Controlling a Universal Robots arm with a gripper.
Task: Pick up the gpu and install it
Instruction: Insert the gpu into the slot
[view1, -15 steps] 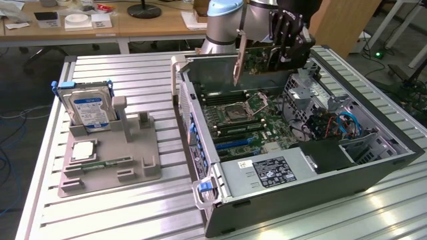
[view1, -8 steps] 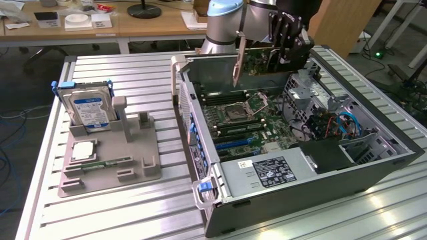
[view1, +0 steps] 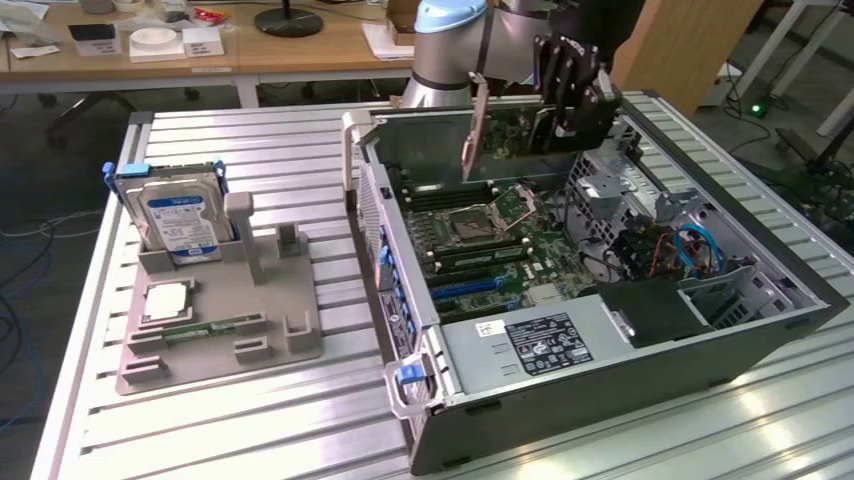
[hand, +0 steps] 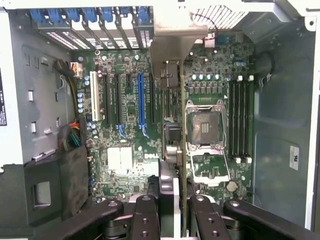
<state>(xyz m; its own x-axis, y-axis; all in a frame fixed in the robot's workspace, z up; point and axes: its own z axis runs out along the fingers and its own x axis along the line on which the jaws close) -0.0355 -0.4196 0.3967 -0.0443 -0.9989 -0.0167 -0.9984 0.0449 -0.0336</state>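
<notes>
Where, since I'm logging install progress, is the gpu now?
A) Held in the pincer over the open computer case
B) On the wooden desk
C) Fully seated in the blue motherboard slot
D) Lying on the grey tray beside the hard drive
A: the pincer grips the gpu on edge over the open case, clear of the motherboard slots.

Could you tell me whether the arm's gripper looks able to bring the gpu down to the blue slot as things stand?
Probably yes: the gripper holds the gpu edge-on above the open case, and nothing seems to lie over the blue slot, though the card hangs beside it.
</notes>
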